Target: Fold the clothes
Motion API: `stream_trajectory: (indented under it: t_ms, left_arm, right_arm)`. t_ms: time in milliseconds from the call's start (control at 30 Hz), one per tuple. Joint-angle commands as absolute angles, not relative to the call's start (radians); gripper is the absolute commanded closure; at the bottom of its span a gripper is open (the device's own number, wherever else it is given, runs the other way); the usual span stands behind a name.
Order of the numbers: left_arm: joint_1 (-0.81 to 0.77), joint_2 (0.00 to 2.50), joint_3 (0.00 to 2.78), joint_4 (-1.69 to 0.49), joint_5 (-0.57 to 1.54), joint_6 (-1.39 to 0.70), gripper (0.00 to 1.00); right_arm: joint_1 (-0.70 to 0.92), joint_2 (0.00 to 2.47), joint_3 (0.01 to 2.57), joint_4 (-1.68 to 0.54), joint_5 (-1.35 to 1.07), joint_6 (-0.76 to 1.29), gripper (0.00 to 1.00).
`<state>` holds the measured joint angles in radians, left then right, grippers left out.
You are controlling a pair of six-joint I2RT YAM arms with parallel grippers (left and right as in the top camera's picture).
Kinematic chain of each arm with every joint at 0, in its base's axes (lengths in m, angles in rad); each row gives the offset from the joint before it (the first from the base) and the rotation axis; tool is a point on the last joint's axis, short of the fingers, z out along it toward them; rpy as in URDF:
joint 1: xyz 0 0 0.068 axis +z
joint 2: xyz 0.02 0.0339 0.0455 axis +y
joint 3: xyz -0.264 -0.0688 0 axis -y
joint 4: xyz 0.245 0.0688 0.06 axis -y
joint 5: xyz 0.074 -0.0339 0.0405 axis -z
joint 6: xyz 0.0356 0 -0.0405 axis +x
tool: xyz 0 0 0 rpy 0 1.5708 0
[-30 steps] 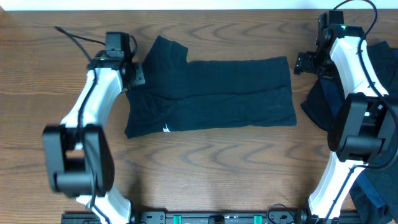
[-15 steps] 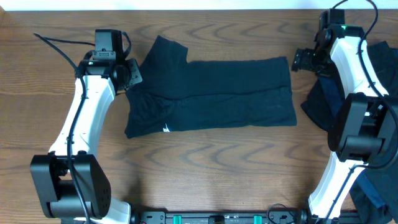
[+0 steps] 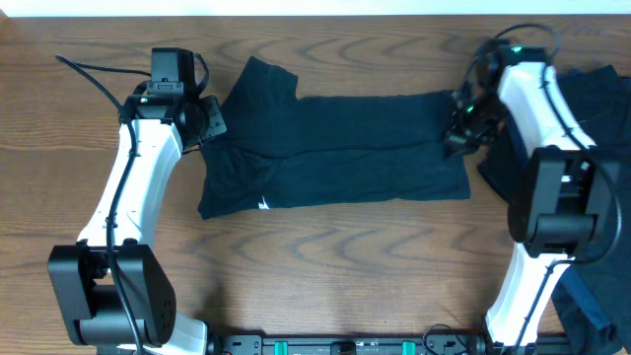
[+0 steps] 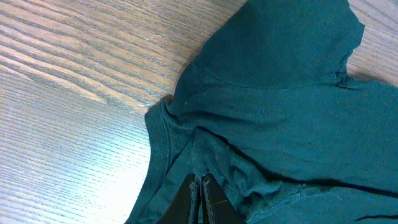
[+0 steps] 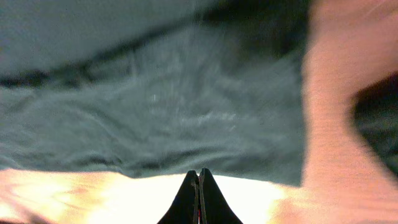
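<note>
Cloth looked soft, thin and light. It would sag and slide with no stiffness, so it was best taken at two edge points, one at each end, and lifted together. T-shirt (image 3: pixel 335 148) lay flat as a long band across the middle of the desk (image 3: pixel 335 266), with the white label (image 3: pixel 263 204) on its near edge.

Left hand (image 3: pixel 209 120) sat at the T-shirt's collar end, clenched. Cloth lay well below its tips, so it was judged not to be grasping the T-shirt there. Right hand (image 3: pixel 455 133) sat at the T-shirt's hem end, also clenched. Could not tell whether any cloth was caught. More dark clothes (image 3: pixel 498 168) were heaped just beside the hem end. One sleeve (image 3: pixel 264 77) stuck out from the T-shirt's far edge.

Left wrist view showed the collar rib (image 4: pixel 163 146) and wrinkles lying below the closed tips, which the wrist hid from overhead. Right wrist view was blurred. It showed the tips meeting at the hem edge, with bare desk on the near side. Only overhead showed both ends, the label and the heap.
</note>
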<state>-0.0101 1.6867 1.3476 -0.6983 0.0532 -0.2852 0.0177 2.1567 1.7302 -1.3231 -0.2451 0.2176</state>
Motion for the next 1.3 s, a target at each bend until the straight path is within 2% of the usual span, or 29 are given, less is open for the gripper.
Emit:
stream_trajectory:
  t_ms: [0,600,667,1000,1267]
  left_arm:
    - [-0.005,1.68,1.35,-0.697,0.059,-0.289,0.94]
    - [-0.005,1.736,1.35,-0.695,0.059,-0.266,0.94]
    - [-0.005,1.736,1.35,-0.722,0.059,-0.266,0.94]
    - [-0.005,1.736,1.33,-0.905,0.073,-0.295,0.94]
    - [-0.006,1.739,1.128,-0.751,0.188,-0.324,0.94]
  right_arm:
    - [0.062,2.136,1.649,-1.299,-0.218,0.301,0.99]
    - [0.078,2.136,1.39,-1.137,0.007,0.348,0.99]
    - [0.072,2.136,1.39,-1.156,0.057,0.349,0.99]
    - [0.039,2.136,1.391,-1.18,0.01,0.369,0.99]
    - [0.051,2.136,1.391,-1.143,0.009,0.369,0.99]
